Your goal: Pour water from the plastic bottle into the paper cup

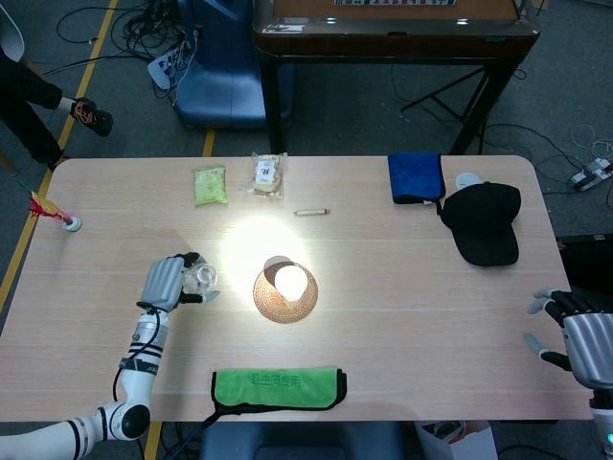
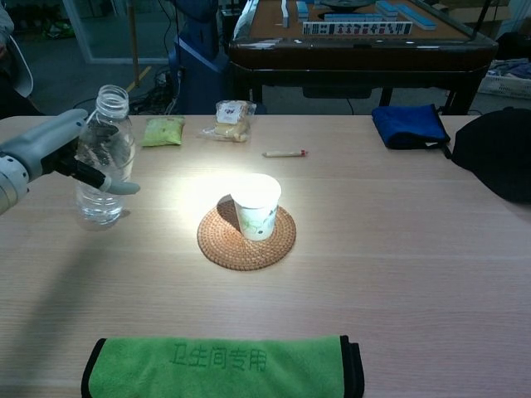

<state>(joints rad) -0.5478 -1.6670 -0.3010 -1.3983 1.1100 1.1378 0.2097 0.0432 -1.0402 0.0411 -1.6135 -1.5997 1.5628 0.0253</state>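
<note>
My left hand (image 2: 58,157) grips a clear plastic bottle (image 2: 104,157) with no cap, upright, left of the cup and slightly above the table. From above, the left hand (image 1: 168,281) wraps the bottle (image 1: 201,280) beside the coaster. The white paper cup (image 2: 256,205) stands on a round woven coaster (image 2: 247,236) under a bright light patch; in the head view the cup (image 1: 290,281) sits on the coaster (image 1: 285,293). My right hand (image 1: 575,335) hovers off the table's right edge, fingers spread, holding nothing.
A green cloth (image 2: 220,365) lies along the near edge. At the back lie a green packet (image 1: 209,185), a snack packet (image 1: 267,174), a pen (image 1: 311,211), a blue cloth (image 1: 416,178) and a black cap (image 1: 484,223).
</note>
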